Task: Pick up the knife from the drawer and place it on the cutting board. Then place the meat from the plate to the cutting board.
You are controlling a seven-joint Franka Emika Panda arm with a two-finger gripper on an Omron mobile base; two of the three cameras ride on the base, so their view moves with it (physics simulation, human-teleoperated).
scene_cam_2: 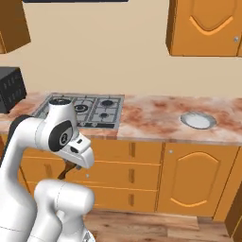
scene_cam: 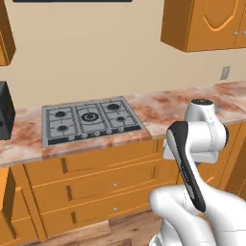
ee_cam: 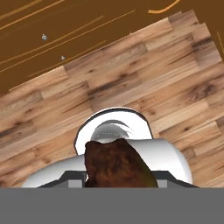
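A dark brown lump of meat (ee_cam: 117, 164) sits right at the gripper's tips in the hand view, the fingers showing on either side. The hand points down at the wooden floor (ee_cam: 131, 83). In the right base view my gripper (scene_cam_2: 71, 165) hangs low in front of the cabinets, shut on the meat (scene_cam_2: 65, 173). The pale round plate (scene_cam_2: 198, 120) lies bare on the counter to the right. Orange drawers with small silver knobs (scene_cam: 115, 184) are shut under the hob; I cannot tell which one is the task's drawer. The knife and the cutting board are out of view.
A grey gas hob (scene_cam: 89, 120) is set into the reddish marble counter (scene_cam_2: 151, 116). A black microwave (scene_cam_2: 10, 87) stands at the counter's left. Orange wall cupboards (scene_cam_2: 208, 28) hang above. A cabinet door (scene_cam_2: 194, 175) is below the plate.
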